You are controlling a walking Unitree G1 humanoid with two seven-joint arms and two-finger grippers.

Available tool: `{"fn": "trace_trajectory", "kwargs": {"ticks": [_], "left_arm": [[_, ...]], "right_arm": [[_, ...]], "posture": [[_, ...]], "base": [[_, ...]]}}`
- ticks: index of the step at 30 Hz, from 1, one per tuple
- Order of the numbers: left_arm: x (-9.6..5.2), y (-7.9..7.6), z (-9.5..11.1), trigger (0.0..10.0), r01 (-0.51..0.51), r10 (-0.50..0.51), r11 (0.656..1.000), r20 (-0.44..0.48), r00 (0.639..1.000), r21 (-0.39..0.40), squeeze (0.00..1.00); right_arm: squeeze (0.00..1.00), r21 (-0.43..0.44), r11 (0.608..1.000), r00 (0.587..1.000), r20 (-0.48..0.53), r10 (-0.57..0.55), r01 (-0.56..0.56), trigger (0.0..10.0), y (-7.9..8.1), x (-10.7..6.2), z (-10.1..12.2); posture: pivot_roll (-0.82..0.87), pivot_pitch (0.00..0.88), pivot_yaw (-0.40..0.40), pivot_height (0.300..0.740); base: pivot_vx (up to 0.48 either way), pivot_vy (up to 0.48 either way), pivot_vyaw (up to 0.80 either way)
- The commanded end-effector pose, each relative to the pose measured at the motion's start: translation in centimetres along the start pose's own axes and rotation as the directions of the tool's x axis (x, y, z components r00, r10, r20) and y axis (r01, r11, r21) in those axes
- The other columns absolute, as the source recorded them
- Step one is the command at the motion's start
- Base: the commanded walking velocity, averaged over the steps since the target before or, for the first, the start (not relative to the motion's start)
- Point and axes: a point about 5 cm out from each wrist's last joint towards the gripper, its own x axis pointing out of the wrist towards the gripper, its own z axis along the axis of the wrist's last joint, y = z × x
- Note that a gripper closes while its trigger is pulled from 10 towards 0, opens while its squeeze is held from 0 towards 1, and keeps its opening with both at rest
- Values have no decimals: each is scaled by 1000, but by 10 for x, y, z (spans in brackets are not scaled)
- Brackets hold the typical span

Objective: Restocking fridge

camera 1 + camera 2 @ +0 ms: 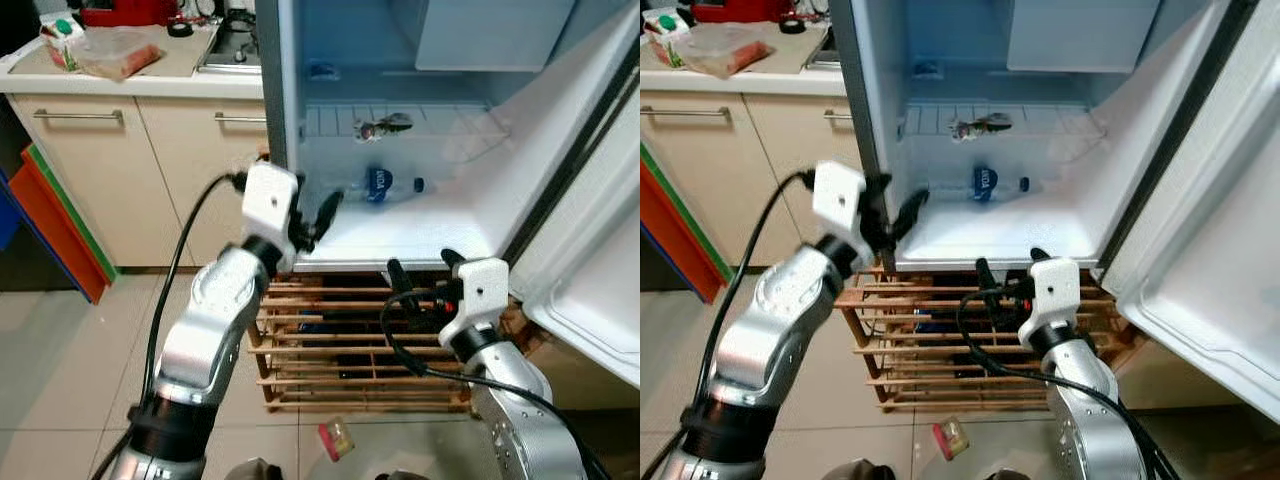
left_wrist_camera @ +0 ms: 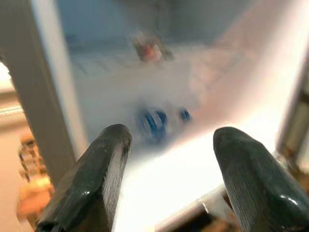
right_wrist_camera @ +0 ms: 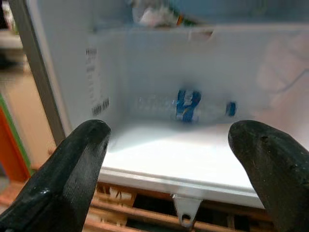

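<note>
Inside the open fridge [image 1: 470, 215], a water bottle [image 1: 385, 185] with a blue label lies on its side on the bottom floor, below a wire shelf [image 1: 330, 122] holding a small packet [image 1: 383, 126]. Both the left gripper [image 1: 312, 215] and right gripper [image 1: 425, 270] hover at the fridge's front edge, fingers apart and empty.

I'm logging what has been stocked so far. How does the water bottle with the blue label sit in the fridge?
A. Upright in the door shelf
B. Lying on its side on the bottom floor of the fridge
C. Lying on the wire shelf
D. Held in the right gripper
B: the water bottle lies on its side on the fridge floor, below the wire shelf, with both grippers open and empty.
</note>
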Motion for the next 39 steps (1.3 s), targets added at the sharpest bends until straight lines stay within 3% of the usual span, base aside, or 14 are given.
{"fn": "trace_trajectory", "kwargs": {"ticks": [1,4,6,10,15,25,28,39], "left_arm": [[-9,-2,-11,10000,27,-26,997,-15,1000,68,0],[-20,-1,-31,10000,69,-63,993,-69,996,92,0],[-29,5,-43,10000,43,-33,995,-109,994,93,0],[-34,12,-40,10000,-18,22,999,-103,994,37,0],[-28,12,-26,10000,-69,69,998,-33,997,1,0],[-20,14,-29,10000,-84,85,996,-48,995,23,0],[-17,14,-28,10000,-95,97,994,-37,995,62,0],[-10,16,-25,10000,-119,121,990,-21,992,71,0]], "right_arm": [[0,6,1000,1000,18,-14,14,10000,-6,3,1],[0,8,1000,1000,21,-18,18,10000,-6,5,1],[0,12,1000,999,25,-26,25,10000,-6,5,1],[0,15,999,999,23,-31,30,10000,-6,3,-1],[0,23,999,999,2,-39,39,10000,-6,-2,-9],[0,4,998,998,-3,-59,59,10000,-9,-1,-13],[0,-1,998,998,-7,-60,60,10000,-9,-1,-15],[0,7,996,996,-33,-85,85,10000,-13,-2,-21]], "posture": [[-59,0,-8,740],[-56,0,-10,740],[-55,0,-11,740],[-49,0,-14,740],[-44,0,-15,740],[-51,0,-6,740],[-54,0,-5,740],[-62,0,-1,740]], "base": [[0,0,0],[0,0,0],[0,0,0],[0,0,0],[0,0,0],[0,407,0],[0,0,0],[-113,0,0]]}}
